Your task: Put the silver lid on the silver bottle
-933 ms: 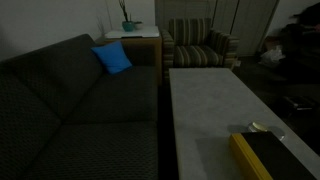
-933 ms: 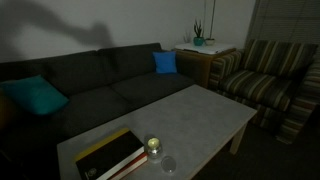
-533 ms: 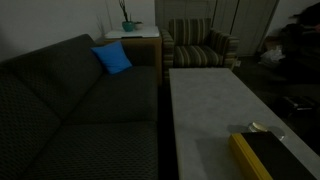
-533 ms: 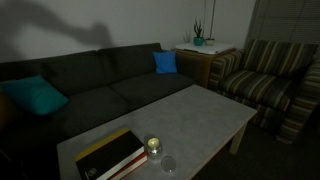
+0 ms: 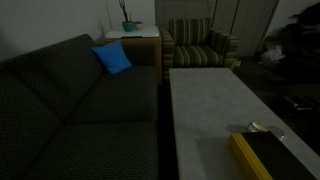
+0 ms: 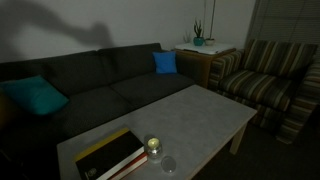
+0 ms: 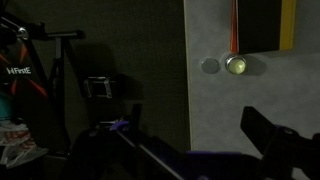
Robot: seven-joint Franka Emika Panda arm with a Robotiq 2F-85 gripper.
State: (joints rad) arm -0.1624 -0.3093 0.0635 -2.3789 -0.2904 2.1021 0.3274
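The silver bottle stands upright on the pale coffee table, near its front end beside a book. The silver lid lies flat on the table just next to the bottle. In the wrist view the bottle and the lid are side by side, well ahead of my gripper. The gripper is open and empty, with bare table and dark floor showing between its fingers. It does not show in the exterior views.
A dark book with a yellow edge lies by the bottle and also shows in the other exterior view. A dark sofa with blue cushions runs along the table. A striped armchair stands beyond it. The scene is dim.
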